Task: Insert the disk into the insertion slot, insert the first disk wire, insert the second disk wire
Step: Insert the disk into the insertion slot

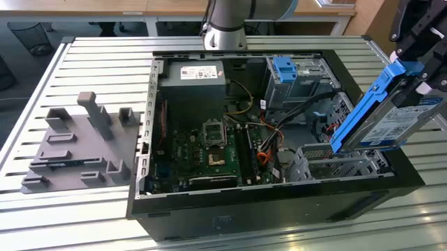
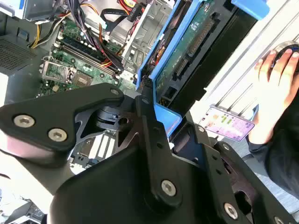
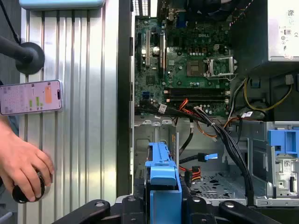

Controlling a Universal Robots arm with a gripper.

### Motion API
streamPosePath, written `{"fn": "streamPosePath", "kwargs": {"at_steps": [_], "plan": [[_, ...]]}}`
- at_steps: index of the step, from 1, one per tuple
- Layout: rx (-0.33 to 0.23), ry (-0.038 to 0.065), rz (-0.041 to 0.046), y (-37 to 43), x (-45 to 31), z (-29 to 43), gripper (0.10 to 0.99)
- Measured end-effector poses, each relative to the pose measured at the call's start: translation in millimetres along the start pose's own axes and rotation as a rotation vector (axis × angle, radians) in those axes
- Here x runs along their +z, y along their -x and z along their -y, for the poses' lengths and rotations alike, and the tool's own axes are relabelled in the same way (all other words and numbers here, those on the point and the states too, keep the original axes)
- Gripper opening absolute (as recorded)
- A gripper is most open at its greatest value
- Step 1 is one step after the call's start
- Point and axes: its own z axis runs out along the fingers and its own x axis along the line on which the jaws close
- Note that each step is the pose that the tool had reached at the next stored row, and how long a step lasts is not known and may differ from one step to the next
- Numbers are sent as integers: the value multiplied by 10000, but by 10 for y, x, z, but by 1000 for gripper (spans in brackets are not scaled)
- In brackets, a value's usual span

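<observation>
Disk (image 1: pixel 388 123) hangs tilted, pinched at its upper end by the gripper (image 3: pixel 163 207), with its lower corner just above the slot (image 1: pixel 328 159) at the exterior view's right. Held this crooked, it could catch the slot's rim and jam. Loose cables (image 3: pixel 223 137) nearby might, as far as I can tell, get trapped beneath it.

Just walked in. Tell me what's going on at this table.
The robot arm's gripper is shut on the disk, holding it tilted over the open computer case. The disk's lower end hangs close to the insertion slot, but it is not seated in it yet. Beside the case, a person's hand rests on a dark round object, with a phone lying on the table.
</observation>
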Motion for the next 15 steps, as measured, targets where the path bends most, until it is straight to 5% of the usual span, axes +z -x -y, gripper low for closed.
{"fn": "streamPosePath", "kwargs": {"at_steps": [15], "plan": [[1,0,1,7,40,-113,365]]}}
